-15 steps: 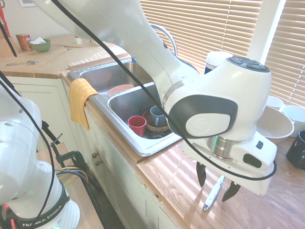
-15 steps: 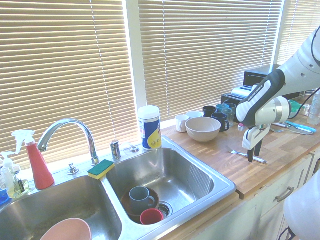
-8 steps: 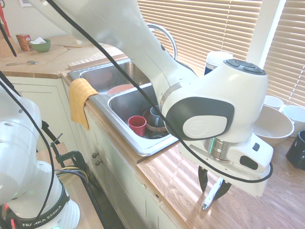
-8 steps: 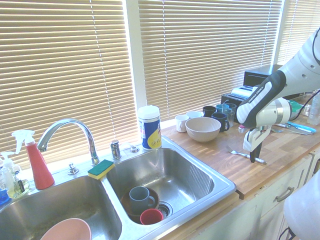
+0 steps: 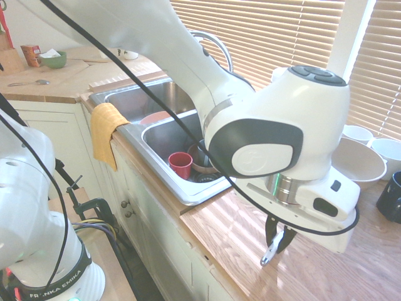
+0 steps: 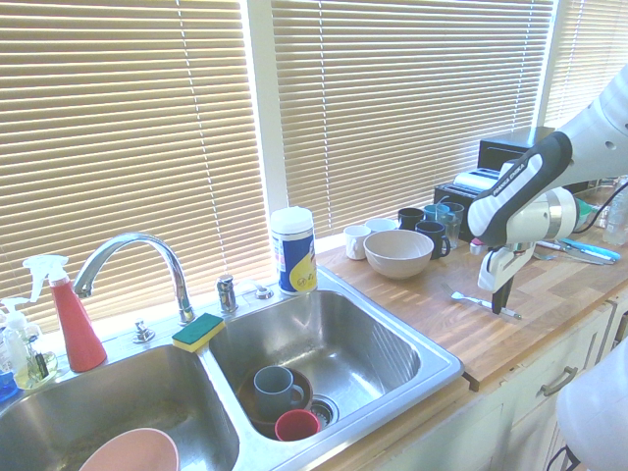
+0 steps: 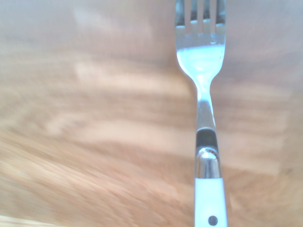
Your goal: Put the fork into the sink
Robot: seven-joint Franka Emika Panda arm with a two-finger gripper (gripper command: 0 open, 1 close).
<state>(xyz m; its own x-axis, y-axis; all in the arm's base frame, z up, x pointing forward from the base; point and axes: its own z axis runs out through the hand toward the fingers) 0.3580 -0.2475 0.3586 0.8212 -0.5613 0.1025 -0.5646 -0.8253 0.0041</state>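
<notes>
White-handled, the fork (image 5: 272, 249) sits near the worktop's (image 5: 232, 235) front edge with your jaws closed on its handle, so you are at the grasp-and-lift step. Next, judge you must raise it clear, carry it along the worktop past the rim, and release over the sink (image 6: 368, 358). The wrist view alone shows the fork's (image 7: 201, 61) tines and neck sharply; the second exterior view alone shows the near basin already holding cups (image 6: 278, 391), well apart from the gripper (image 6: 498, 299).

wooden counter (image 6: 432, 304) bears beige bowl (image 6: 397, 252), mugs (image 6: 424, 223).
</notes>
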